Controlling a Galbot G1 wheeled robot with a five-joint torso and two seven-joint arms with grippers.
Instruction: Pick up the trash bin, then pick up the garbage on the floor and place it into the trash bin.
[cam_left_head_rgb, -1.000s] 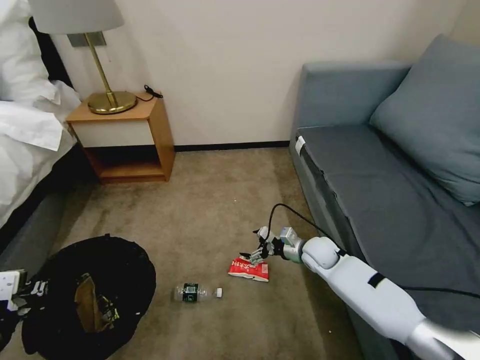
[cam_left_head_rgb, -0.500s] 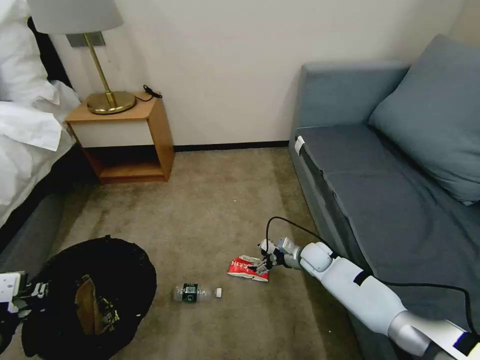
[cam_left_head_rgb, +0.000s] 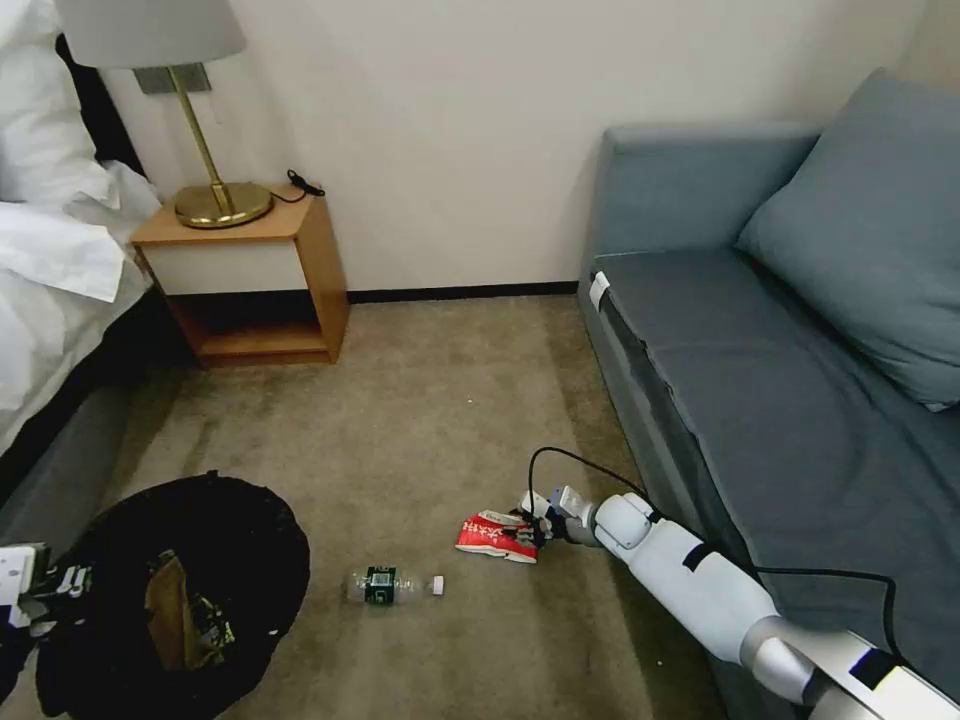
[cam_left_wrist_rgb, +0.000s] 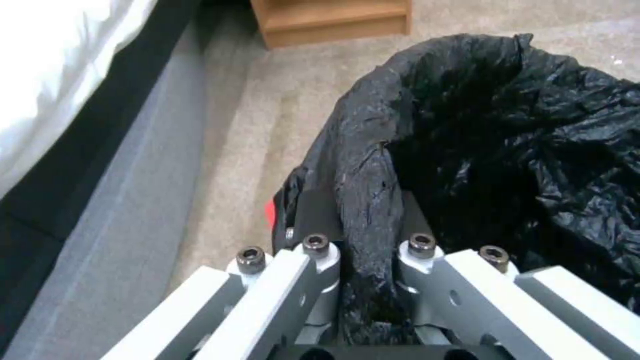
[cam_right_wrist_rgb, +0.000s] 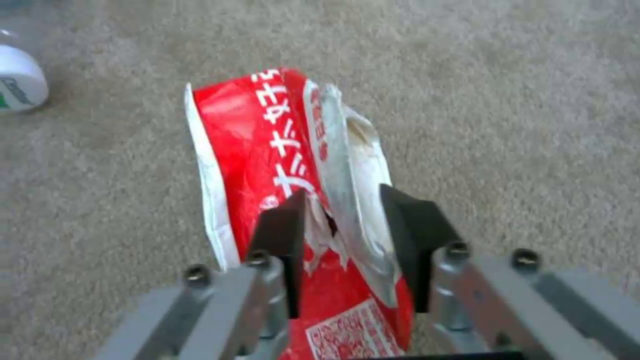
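Right tool low on carpet, straddling red-white packet, arm outstretched

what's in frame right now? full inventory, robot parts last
trash bin: 1, black bag liner, held up off the floor near the bed, rim clamped by the left gripper
wrappers: 2, tan and gold-brown, inside the trash bin
red-white packet: 1, carpet beside the sofa, a raised fold between the right gripper's pads
bottle: 1, clear with green label, lying on the carpet between bin and packet
nightstand: 1, wood, against the wall
lamp: 1, brass base, pale shade, on the nightstand
bed: 1, white linen
sofa: 1, grey-blue, with a cushion
left gripper: shut on the bin's rim
right gripper: astride the packet's fold
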